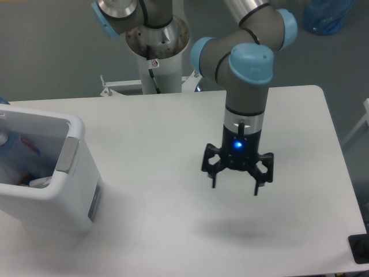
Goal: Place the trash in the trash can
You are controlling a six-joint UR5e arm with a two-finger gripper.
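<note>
The pincer (236, 186) hangs spread and empty over the table (161, 138); the white trash can (75, 190) stands at the left edge.

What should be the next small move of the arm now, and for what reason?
Probably a small lift to a rest pose, then stop. The hand hangs open and empty above the table, with no trash visible on the table top. The bottle and the tissue appear to lie inside the trash can, so the task looks done.

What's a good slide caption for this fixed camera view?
Open, empty claw above the table; trash can at left.
</note>
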